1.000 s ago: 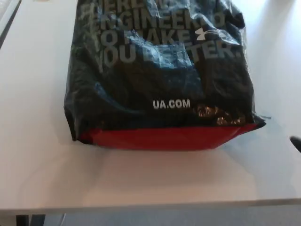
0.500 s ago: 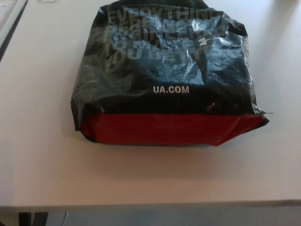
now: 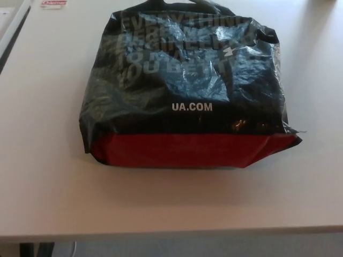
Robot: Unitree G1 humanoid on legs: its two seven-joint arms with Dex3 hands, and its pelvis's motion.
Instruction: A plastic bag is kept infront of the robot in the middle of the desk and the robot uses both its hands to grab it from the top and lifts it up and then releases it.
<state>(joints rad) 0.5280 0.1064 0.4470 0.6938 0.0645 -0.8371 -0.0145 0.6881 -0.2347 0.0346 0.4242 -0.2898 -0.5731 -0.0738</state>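
Head view. Bag (image 3: 187, 91) sits on the worktop (image 3: 48, 176), in the middle, its base toward the camera. Black crinkled plastic with a red band along the bottom edge; the band touches the worktop surface. White lettering "UA.COM" just above the red band, larger grey lettering across the upper part, only partly readable through the creases. Bag top reaches the far edge of the frame, where dark loops of the handles show. Lower right corner of the bag ends in a small pointed fold. Pale worktop lies bare on both sides of the bag and in front of it. Small red-and-white label (image 3: 52, 3) on the worktop, far left of the bag. Neither hand shows in frame, so their state cannot be read.
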